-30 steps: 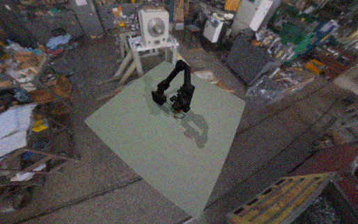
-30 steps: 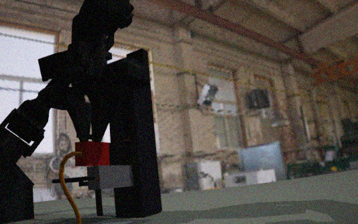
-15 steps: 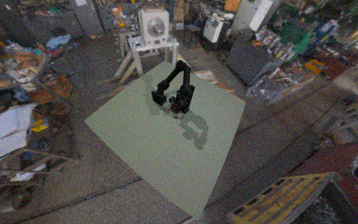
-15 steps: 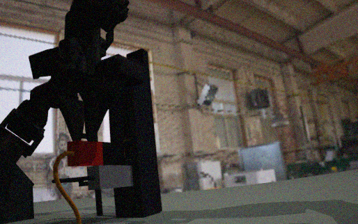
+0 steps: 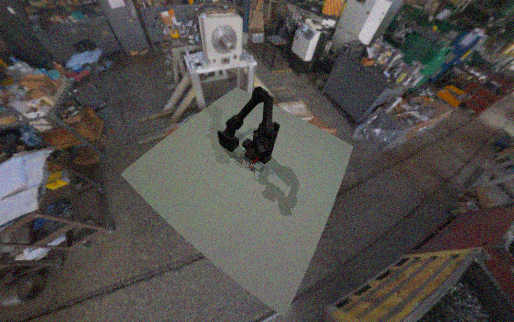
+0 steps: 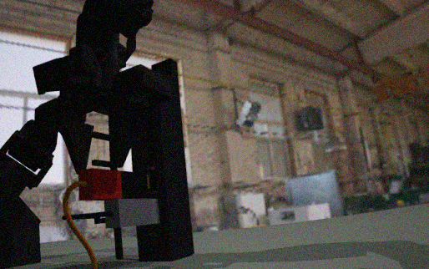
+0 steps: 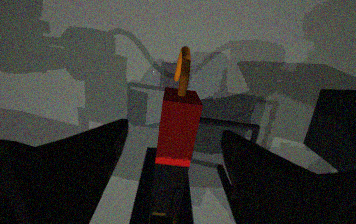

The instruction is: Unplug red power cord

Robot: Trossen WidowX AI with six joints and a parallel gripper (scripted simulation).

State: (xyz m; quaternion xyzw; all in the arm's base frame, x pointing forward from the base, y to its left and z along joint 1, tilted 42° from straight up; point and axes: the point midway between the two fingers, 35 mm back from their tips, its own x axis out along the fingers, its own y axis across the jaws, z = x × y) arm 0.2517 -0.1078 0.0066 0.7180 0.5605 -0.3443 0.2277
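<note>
The gripper (image 7: 181,165) stood wide, gripping nothing; the red plug (image 7: 178,125) sat between its fingers, seemingly just beside the black power strip. Release underway; retreat upward next.

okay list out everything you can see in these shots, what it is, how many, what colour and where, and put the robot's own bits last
red plug: one block, between the open jaws in the wrist view, a gap on either side.
cord: one, orange-yellow, curving from the plug's end down to the mat.
grey plug: one block, directly under the red plug in the exterior view.
power strip: one, upright black block, right of the red plug in the exterior view; whether they touch is unclear.
mat: one, pale green, square, on the workshop floor under the robot.
white stand with a boxy machine: one, just beyond the mat's far corner.
clutter: many mixed-colour items around the floor, too blurred to name.
arm: one, black, near the mat's middle.
gripper: one, black, open, holding nothing.
</note>
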